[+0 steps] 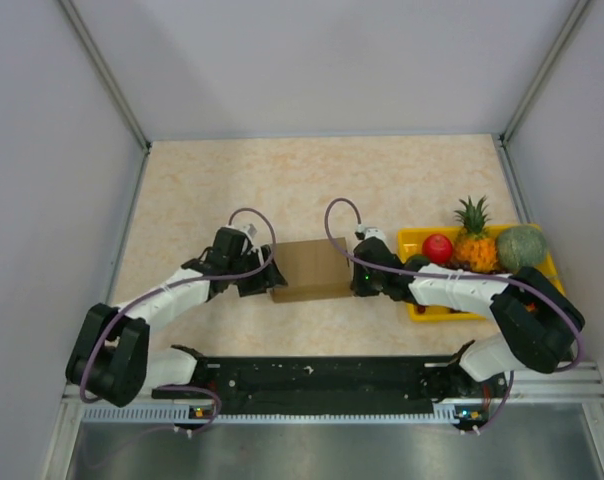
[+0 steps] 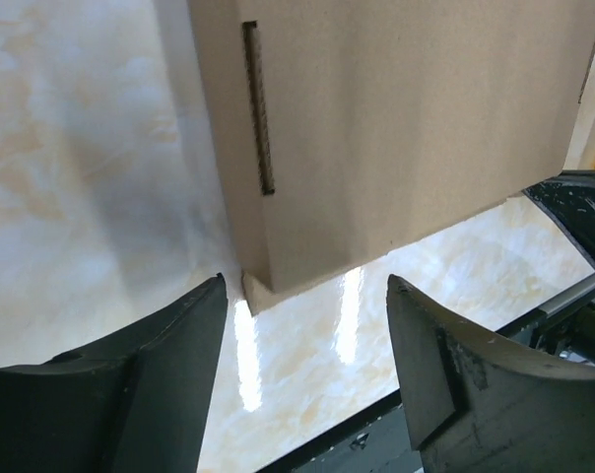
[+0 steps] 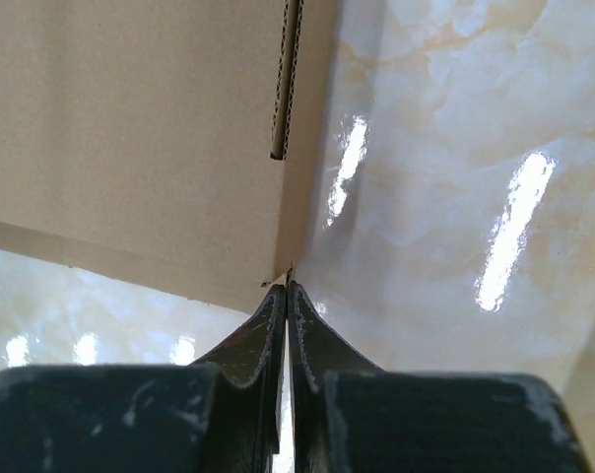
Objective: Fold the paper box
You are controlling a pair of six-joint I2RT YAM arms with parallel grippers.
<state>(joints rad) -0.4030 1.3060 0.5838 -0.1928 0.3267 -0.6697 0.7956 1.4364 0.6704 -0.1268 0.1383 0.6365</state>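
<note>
Nearest the lens, the left gripper (image 2: 305, 296) shows two dark, matte, curved fingers standing well apart, framing the lower corner of the paper box (image 1: 310, 268) without clearly touching it; the right gripper (image 3: 288, 291) has its scuffed black fingers pressed flat together with nothing visible between them, their tips right at the box's bottom edge on the opposite side; the box sits on the table (image 1: 332, 170) between the two arms, already a closed rectangular block of plain brown corrugated card, smooth-faced, with crisp folded corners and a narrow dark slot (image 2: 258, 108) in its side wall where the fluted core shows; the tabletop is a glossy, pale marbled surface throwing bright streaks of reflected light, so it likely offers little friction; the main risk, as I judge it, is that a push from the closed right tips simply slides the light box across that slick top instead of seating a flap, possibly toward the yellow tray (image 1: 412, 236) of fruit near the right arm; if the left fingers close on the corner off-centre, the thin card could dent or crease; a tab not fully home in its slot might spring back out once pressure is taken off
</note>
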